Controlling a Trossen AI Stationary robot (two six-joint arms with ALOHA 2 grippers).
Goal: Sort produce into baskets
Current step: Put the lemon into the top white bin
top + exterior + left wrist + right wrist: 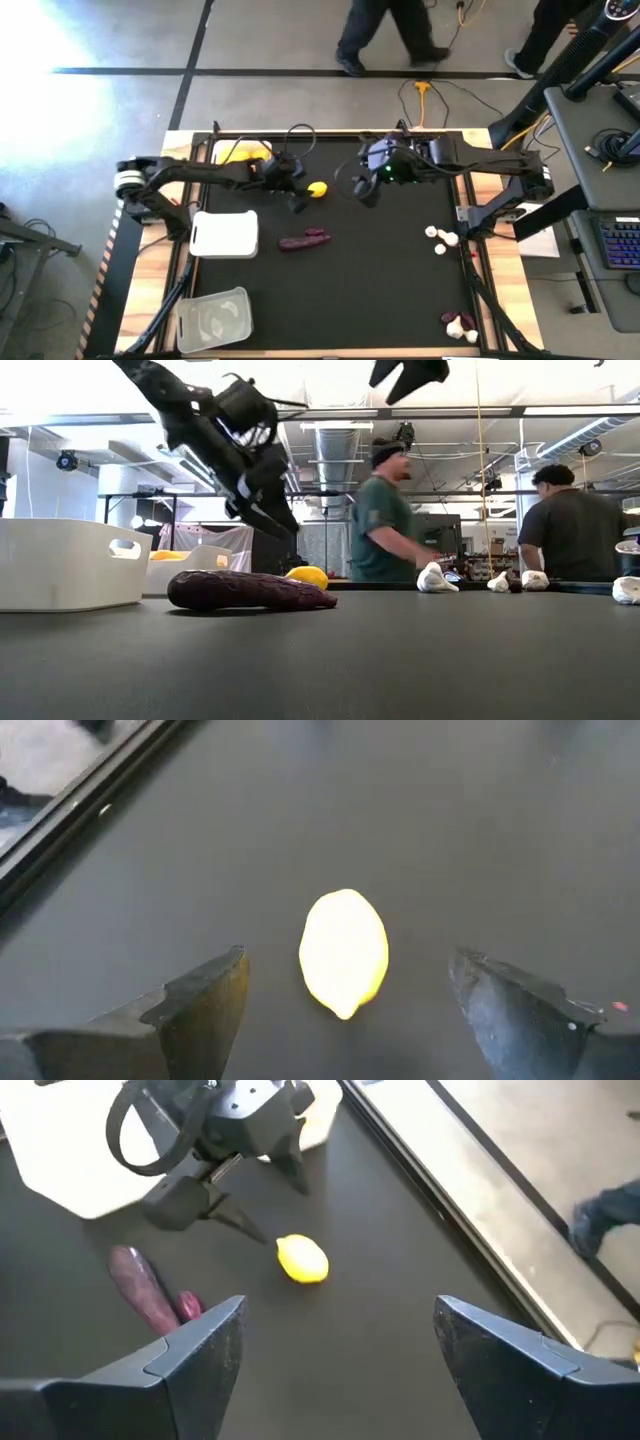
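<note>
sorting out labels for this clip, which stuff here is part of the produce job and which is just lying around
Part of the job: yellow fruit, purple sweet potato, garlic bulbs, white basket, clear basket, left gripper.
Just lying about: yellow cable on the floor, keyboard.

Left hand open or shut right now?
Open. In its wrist view the left hand shows both fingers spread wide, with the yellow fruit lying on the table between them.

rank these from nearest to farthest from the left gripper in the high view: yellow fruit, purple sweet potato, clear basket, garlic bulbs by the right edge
From the left gripper:
1. Yellow fruit, right beside it.
2. Purple sweet potato, mid-table, nearer the front.
3. Garlic bulbs near the right edge, and the clear basket at the front left corner: too close to call.
</note>
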